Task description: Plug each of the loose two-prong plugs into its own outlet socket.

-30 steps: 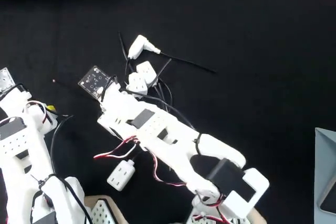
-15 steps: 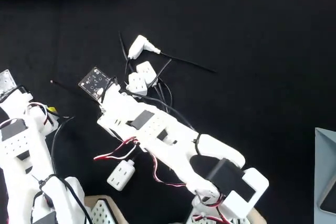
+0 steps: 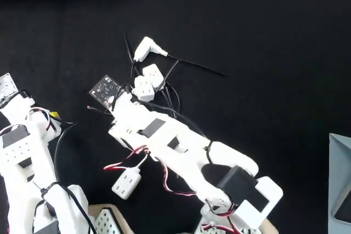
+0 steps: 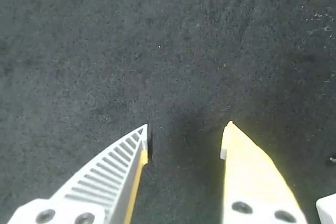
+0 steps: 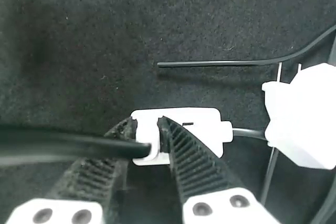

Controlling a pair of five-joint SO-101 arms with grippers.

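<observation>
In the right wrist view my right gripper (image 5: 148, 121) is shut on the end of a white plug (image 5: 194, 124), where a black cable runs out between the fingers. Beside it lies a second white plug (image 5: 304, 114) with two thin prongs. From above, the right gripper (image 3: 118, 100) sits beside two white blocks (image 3: 143, 87) (image 3: 152, 74). Another white plug (image 3: 147, 46) with a cable lies just beyond them. A white socket block (image 3: 126, 182) lies near the front. My left gripper (image 4: 184, 129) hangs open over bare black cloth, and the left arm (image 3: 22, 135) stands at the left edge.
Black cables (image 3: 170, 97) tangle around the white blocks, and one loose cable (image 5: 220, 62) ends near the held plug. A grey container (image 3: 340, 173) stands at the right edge. A tan box (image 3: 104, 217) sits at the front between the arms' bases.
The right arm has shifted a little back toward its base and to the right. The thin black cable end that reached far left has been drawn in toward its gripper. The left arm has barely moved.
</observation>
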